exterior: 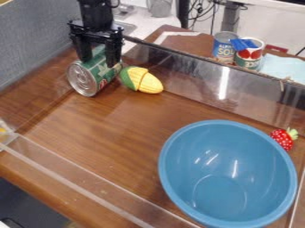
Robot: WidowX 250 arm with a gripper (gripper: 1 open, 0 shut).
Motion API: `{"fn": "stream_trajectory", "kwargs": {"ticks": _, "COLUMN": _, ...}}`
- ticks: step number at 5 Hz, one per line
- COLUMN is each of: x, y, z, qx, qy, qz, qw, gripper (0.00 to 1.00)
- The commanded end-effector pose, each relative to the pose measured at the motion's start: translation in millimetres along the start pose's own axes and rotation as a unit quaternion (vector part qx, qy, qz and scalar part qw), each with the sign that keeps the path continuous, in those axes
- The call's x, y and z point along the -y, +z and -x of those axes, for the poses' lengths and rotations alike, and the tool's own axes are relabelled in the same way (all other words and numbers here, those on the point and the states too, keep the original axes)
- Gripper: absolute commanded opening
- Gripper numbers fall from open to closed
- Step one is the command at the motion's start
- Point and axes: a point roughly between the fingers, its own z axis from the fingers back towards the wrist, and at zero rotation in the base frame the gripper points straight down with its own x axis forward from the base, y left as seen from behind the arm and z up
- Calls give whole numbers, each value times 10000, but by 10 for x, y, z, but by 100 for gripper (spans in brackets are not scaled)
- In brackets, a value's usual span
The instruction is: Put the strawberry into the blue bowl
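The open hand (95, 46) hangs over a tipped can (88, 75); the strawberry (283, 138) touches the blue bowl's (179, 151) rim.

My arm (94, 11) runs out past the top edge. My gripper (95, 55) hides part of the tipped can (88, 76). The bowl's (227, 172) rim covers the strawberry's (284, 138) lower left side.

Looks like a robotics lab — wooden table (107, 125) fenced by clear plastic walls (226, 85), black robot arm (95, 13) mounted above, toy food and cans (238, 51) as props — dangling cables (191, 13) behind.
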Motion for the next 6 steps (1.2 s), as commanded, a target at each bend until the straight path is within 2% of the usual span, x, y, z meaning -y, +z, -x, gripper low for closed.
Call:
{"fn": "stream_trajectory", "kwargs": {"ticks": 1, "x": 16, "y": 117, "z": -33, "qx": 232, "qy": 248, "qz": -113, "qw": 9994, "gripper": 100}}
{"fn": "stream_trajectory", "kwargs": {"ticks": 2, "x": 42, "y": 57, "z": -27, "qx": 231, "qy": 498, "qz": -136, "qw": 9984, "gripper": 100}}
{"fn": "stream_trajectory", "kwargs": {"ticks": 4, "x": 80, "y": -39, "z": 2, "qx": 191, "qy": 298, "qz": -147, "qw": 9993, "gripper": 100}}
{"fn": "stream_trajectory", "kwargs": {"ticks": 6, "x": 42, "y": -410, "z": -71, "qx": 158, "qy": 54, "qz": -142, "qw": 9998, "gripper": 100}}
